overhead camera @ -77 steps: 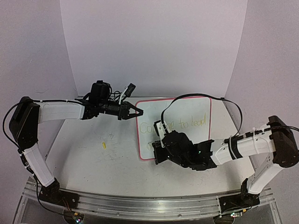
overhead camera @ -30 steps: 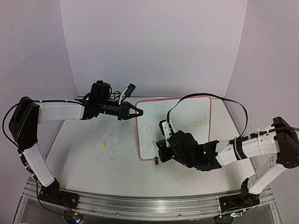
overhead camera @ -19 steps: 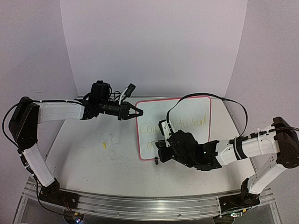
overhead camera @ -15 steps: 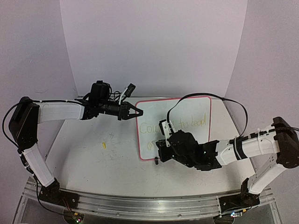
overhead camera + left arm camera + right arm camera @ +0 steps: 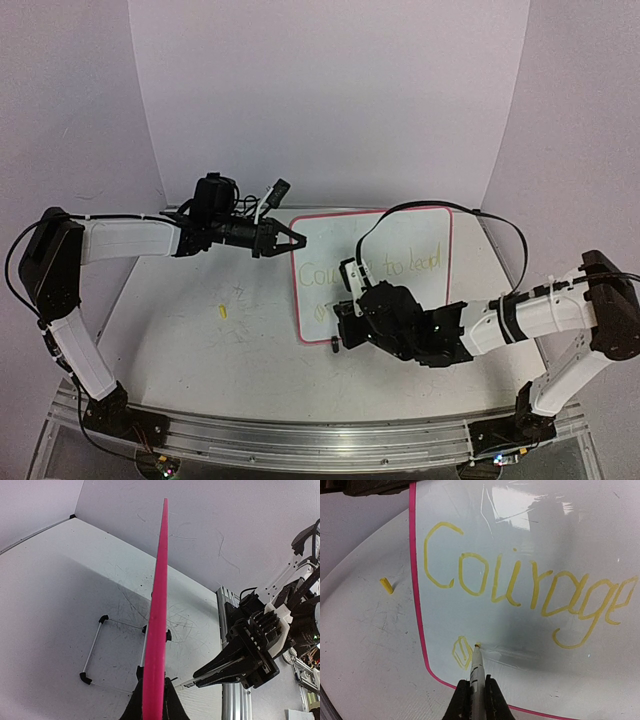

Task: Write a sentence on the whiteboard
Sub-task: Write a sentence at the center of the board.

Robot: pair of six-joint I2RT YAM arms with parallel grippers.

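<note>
my left gripper (image 5: 290, 240) is clamped on the whiteboard (image 5: 420, 232) at its top left rim; board propped up, centre-right. my right gripper (image 5: 477, 696) is clamped on a marker (image 5: 477, 669), tip touching the board under the sentence (image 5: 520, 587).

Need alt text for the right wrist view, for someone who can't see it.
The right pincer grips a marker whose tip is at the whiteboard, beside a small yellow letter begun under the yellow word "Courage". A small yellow piece lies on the table, left of the board's pink rim.
</note>
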